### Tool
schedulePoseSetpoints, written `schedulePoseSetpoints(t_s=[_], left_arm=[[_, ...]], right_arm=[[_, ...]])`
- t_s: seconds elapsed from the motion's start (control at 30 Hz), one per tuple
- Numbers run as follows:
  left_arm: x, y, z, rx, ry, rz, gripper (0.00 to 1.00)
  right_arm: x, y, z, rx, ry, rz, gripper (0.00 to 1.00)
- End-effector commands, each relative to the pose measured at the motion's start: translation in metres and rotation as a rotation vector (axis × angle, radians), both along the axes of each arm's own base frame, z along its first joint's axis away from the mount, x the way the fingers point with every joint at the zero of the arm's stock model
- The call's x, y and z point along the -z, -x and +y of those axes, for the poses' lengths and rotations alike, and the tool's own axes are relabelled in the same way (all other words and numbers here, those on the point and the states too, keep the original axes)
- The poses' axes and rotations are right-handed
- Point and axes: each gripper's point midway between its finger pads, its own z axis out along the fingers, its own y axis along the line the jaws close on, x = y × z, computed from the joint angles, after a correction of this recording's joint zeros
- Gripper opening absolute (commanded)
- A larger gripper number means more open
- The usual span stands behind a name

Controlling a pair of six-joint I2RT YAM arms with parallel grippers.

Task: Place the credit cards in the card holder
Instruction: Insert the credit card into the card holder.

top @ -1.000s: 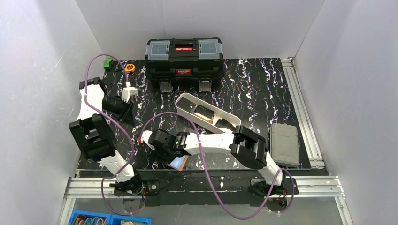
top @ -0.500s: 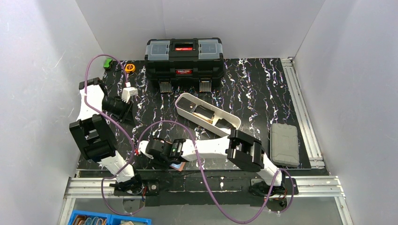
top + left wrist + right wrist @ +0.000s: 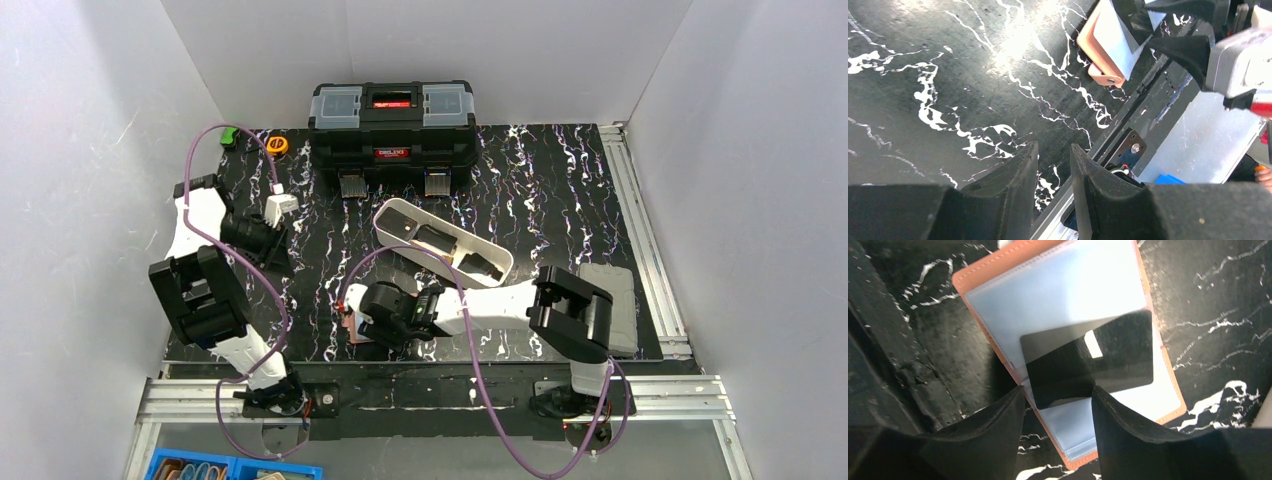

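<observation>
The card holder (image 3: 1048, 300) lies open and flat on the black, white-veined table (image 3: 560, 190), nearer the arms than the white oval tray (image 3: 384, 228) and a little to its left. It is tan-pink leather with stitched, rounded edges, and clear, glossy plastic sleeves cover its inside. A small snap tab (image 3: 1107, 79) juts from one edge. Well left of the tray, the left gripper (image 3: 1054, 150) hangs over bare table, its dark matte fingers (image 3: 1013, 185) a narrow slot apart with nothing between them. Nearer than the tray, over the holder, the right gripper (image 3: 1058, 390) points down with its broad black fingers (image 3: 993, 435) clearly parted. A thin, dark, shiny credit card (image 3: 1088, 357) with rounded corners lies askew across the sleeves, its lower edge running under the fingertips. Whether they touch it cannot be told
</observation>
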Motion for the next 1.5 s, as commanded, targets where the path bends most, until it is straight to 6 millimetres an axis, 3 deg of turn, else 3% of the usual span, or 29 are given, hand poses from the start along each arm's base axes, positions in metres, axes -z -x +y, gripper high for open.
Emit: schedulePoseSetpoints(t_s=[0.0, 0.23, 0.27, 0.3, 0.37, 0.53, 0.67, 0.87, 1.1, 1.47], left_arm=[[-0.005, 0.013, -0.024, 0.081, 0.069, -0.041, 0.29], [0.015, 0.030, -0.064, 0.265, 0.059, -0.025, 0.29], [0.017, 0.031, -0.067, 0.281, 0.061, -0.014, 0.29], [0.020, 0.032, -0.070, 0.288, 0.068, 0.009, 0.29], [0.025, 0.034, -0.072, 0.295, 0.078, 0.046, 0.28], [0.051, 0.043, -0.073, 0.323, 0.028, 0.083, 0.28], [0.065, 0.037, -0.077, 0.301, -0.007, 0.086, 0.25], [0.083, 0.036, -0.086, 0.354, -0.081, 0.073, 0.24], [0.092, 0.025, -0.092, 0.332, -0.085, 0.045, 0.21], [0.103, 0.040, -0.097, 0.376, -0.041, 0.006, 0.21]], right_arm=[[0.002, -0.004, -0.013, 0.033, 0.007, 0.006, 0.58], [0.001, -0.030, -0.009, 0.152, 0.010, 0.017, 0.58], [-0.001, -0.034, -0.008, 0.166, 0.005, 0.018, 0.63], [-0.003, -0.037, -0.006, 0.179, 0.000, 0.014, 0.58], [-0.011, -0.040, 0.000, 0.199, -0.014, 0.013, 0.58], [-0.031, -0.032, 0.004, 0.215, -0.077, 0.058, 0.60], [-0.051, -0.025, 0.001, 0.223, -0.146, 0.081, 0.63], [-0.075, -0.029, -0.009, 0.265, -0.225, 0.092, 0.63], [-0.069, -0.049, -0.026, 0.448, -0.317, 0.276, 0.47], [-0.059, -0.046, -0.008, 0.498, -0.412, 0.467, 0.45]])
